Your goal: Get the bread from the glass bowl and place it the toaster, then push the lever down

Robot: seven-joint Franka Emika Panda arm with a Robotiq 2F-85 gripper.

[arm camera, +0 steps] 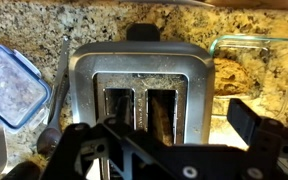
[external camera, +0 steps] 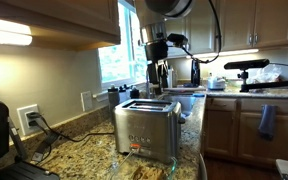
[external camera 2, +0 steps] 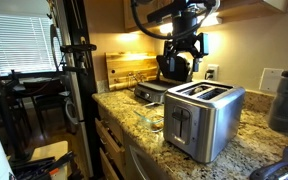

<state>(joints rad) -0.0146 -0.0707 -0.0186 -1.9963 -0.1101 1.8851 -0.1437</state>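
The steel toaster (arm camera: pixel 134 80) fills the wrist view from above, and a brown slice of bread (arm camera: pixel 160 115) stands in its right-hand slot. The other slot looks empty. The toaster also shows in both exterior views (external camera: pixel 146 130) (external camera 2: pixel 204 118). The glass bowl (arm camera: pixel 252 48) sits on the granite just beside the toaster, and something brown shows inside it. The bowl also shows in an exterior view (external camera 2: pixel 151 120). My gripper (arm camera: pixel 164 140) hangs above the toaster, open and empty, with its fingers spread either side of the right-hand slot. It also shows in both exterior views (external camera: pixel 156 68) (external camera 2: pixel 184 55).
A blue-lidded plastic container (arm camera: pixel 9 85) and a dark utensil (arm camera: pixel 59 80) lie on the toaster's other side. A black griddle (external camera 2: pixel 152 92) and a wooden board (external camera 2: pixel 129 65) stand behind the toaster. A dark bottle (external camera 2: pixel 287 100) stands nearby. A sink and window (external camera: pixel 114 50) are further along the counter.
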